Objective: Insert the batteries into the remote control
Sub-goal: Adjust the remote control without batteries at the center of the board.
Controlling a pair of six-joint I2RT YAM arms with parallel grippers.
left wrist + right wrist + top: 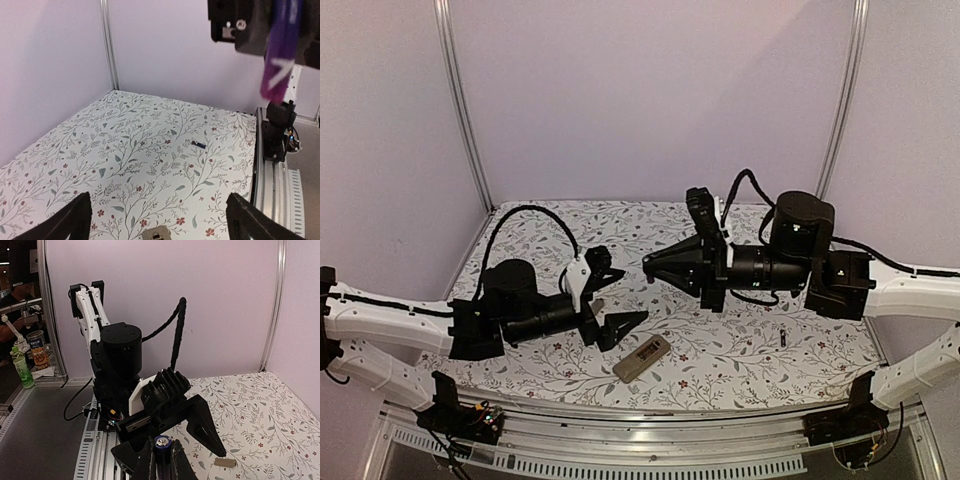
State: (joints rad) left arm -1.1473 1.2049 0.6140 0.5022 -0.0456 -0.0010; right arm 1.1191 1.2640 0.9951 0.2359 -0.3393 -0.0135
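Observation:
The tan remote control (641,358) lies back up on the flowered table near the front edge, just right of my left gripper (617,322). That gripper is open and holds nothing, its fingers (75,220) wide apart in the left wrist view. Between them on the cloth lies the end of the remote control; a small tan cover panel (156,233) is visible as a tan piece (224,462) in the right wrist view. My right gripper (648,264) hovers mid-table, shut on a dark blue battery (162,443) with its metal end up. Another battery (784,340) (199,144) lies loose at the right.
An aluminium rail (650,432) runs along the table's near edge with both arm bases on it. Plain walls with metal corner posts (465,110) close off the back and sides. The left arm (120,365) stands right in front of the right gripper.

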